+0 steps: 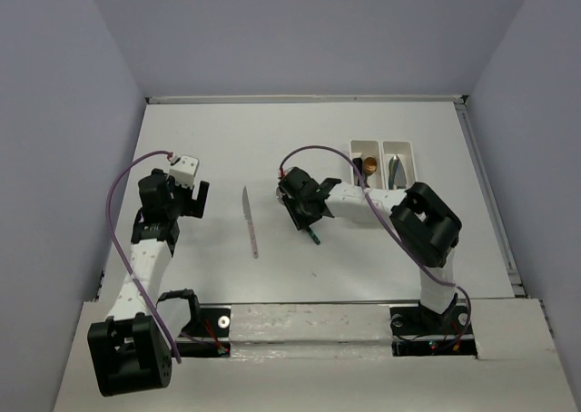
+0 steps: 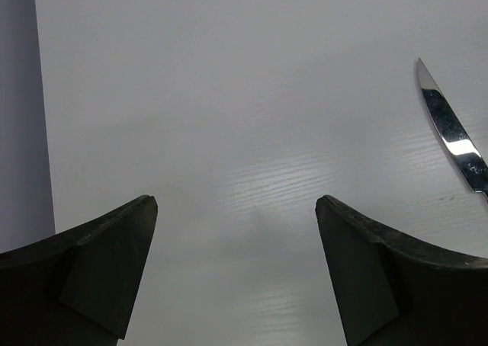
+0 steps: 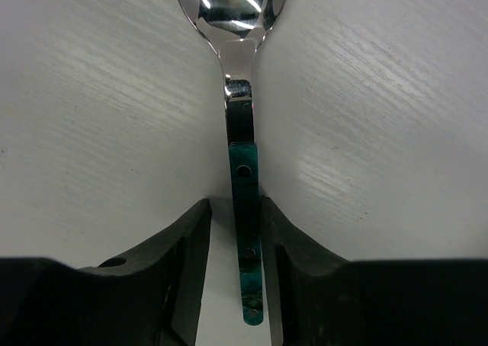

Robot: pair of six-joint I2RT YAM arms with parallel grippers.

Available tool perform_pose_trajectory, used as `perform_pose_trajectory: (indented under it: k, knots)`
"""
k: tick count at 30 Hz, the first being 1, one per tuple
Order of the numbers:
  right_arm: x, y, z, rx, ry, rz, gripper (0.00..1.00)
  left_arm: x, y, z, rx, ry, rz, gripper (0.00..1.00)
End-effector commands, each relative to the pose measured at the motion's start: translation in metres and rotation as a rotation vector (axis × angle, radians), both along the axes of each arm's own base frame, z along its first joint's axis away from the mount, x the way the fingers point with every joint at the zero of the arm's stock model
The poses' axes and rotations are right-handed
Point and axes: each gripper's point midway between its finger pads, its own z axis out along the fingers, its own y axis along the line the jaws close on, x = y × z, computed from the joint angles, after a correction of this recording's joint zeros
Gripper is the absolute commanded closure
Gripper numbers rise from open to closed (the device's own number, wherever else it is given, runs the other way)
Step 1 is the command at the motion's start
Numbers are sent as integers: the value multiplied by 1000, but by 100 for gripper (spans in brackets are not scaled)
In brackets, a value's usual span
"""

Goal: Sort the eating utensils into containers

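Note:
A teal-handled spoon [image 3: 242,163] with a silver bowl lies on the white table, its handle end [image 1: 314,237] showing under the right wrist. My right gripper [image 3: 235,203] is low over it and straddles the handle. The right finger touches it and a thin gap shows on the left, so the jaws are narrowly open. A silver knife [image 1: 250,221] lies mid-table, and its blade shows in the left wrist view [image 2: 450,132]. My left gripper [image 2: 236,201] is wide open and empty over bare table, left of the knife [image 1: 195,199]. Two joined white trays [image 1: 353,149] stand at the back right.
The left tray holds a copper-coloured utensil [image 1: 369,165] and the right tray [image 1: 413,153] holds silver utensils [image 1: 397,170]. Purple-grey walls enclose the table on the left, back and right. The right arm's forearm lies in front of the trays.

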Motion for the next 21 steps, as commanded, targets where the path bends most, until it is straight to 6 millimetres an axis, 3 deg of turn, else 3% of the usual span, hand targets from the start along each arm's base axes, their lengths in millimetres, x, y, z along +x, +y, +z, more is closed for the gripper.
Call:
perform_pose_trajectory:
  k: [1,3,4,6,8,9,10,12,13,14,17,18,19,21]
  knots:
    - [-55,-52,-81,-242,253,11,65,5,5,6,20,-40,12,1]
    - [-43,-45,-78,-241,215,8,78,5,5,7,22,-42,15,1]
    - [-39,-44,-77,-243,200,4,100,4,5,6,22,-42,15,1]
    - [-25,-44,-68,-255,136,-15,100,4,5,7,23,-47,13,1]
    - [-9,-35,-36,-196,39,-22,100,4,5,7,24,-46,12,1]
    - [3,-27,-16,-147,-32,-25,100,5,5,7,22,-43,13,1]
    - [13,-20,27,-62,-124,-23,100,5,5,7,23,-43,14,1]
    - [31,-11,81,55,-279,-50,100,5,5,5,22,-36,14,1]
    - [34,-15,124,126,-370,-63,100,5,5,6,23,-39,14,1]
    - [37,-17,144,156,-419,-77,100,5,5,6,22,-41,13,1]
    - [62,-58,182,167,-520,-206,100,4,4,9,23,-53,10,1]
    - [66,-71,182,160,-518,-236,100,3,4,8,23,-52,8,1]
    - [77,-95,175,142,-503,-305,100,3,4,9,25,-54,9,1]
    - [82,-120,169,129,-486,-363,100,3,4,10,25,-58,8,1]
